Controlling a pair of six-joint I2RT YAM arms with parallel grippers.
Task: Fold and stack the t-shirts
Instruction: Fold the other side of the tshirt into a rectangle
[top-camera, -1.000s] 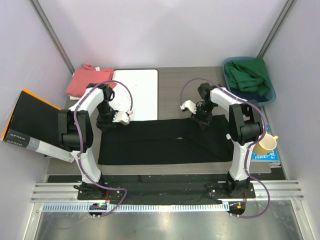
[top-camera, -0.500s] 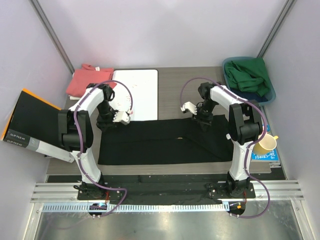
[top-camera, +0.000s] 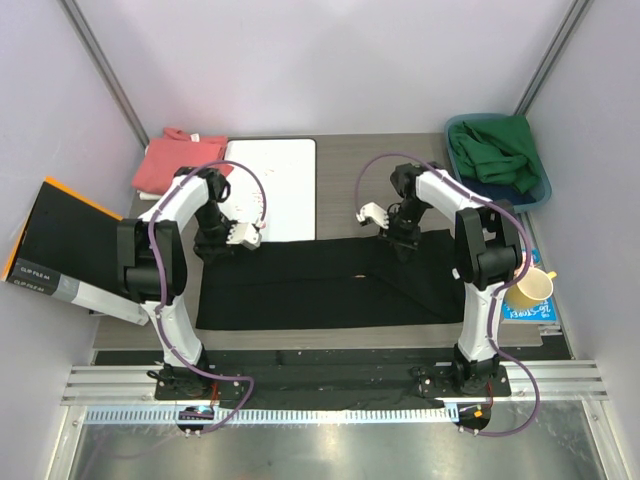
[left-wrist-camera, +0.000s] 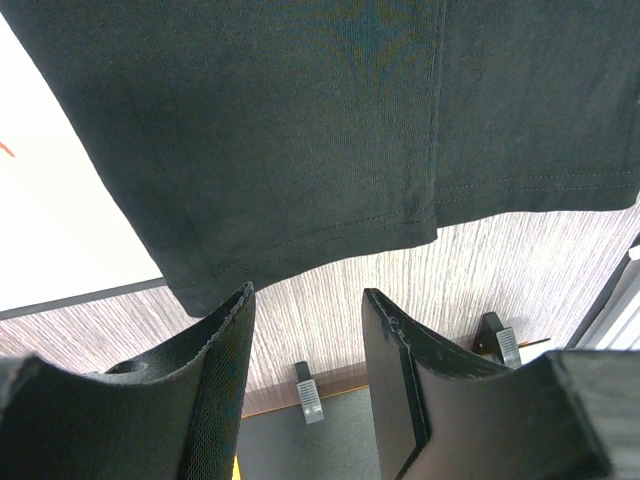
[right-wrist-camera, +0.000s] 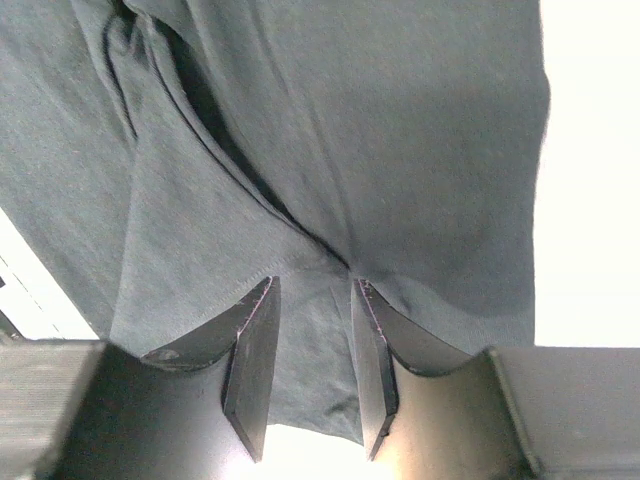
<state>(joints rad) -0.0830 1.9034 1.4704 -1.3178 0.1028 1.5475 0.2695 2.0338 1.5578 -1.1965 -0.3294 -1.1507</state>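
The left gripper (left-wrist-camera: 307, 295) hangs with its two dark fingers (left-wrist-camera: 225, 360) spread, and only bare wood-grain table (left-wrist-camera: 520, 270) shows between the tips. Just beyond them the black t-shirt (left-wrist-camera: 300, 120) lies flat. Its stitched hem is nearest the fingertips, and a straight seam runs away across it. The cloth's far corner overlaps the white board (left-wrist-camera: 60, 220). Between the fingers and to their right, a dark surface (left-wrist-camera: 330, 450) carries two small grey clips (left-wrist-camera: 308, 393).

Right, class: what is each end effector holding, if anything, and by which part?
Right end effector is part open above the black t-shirt, holding nothing. Left end effector is open, holding nothing.
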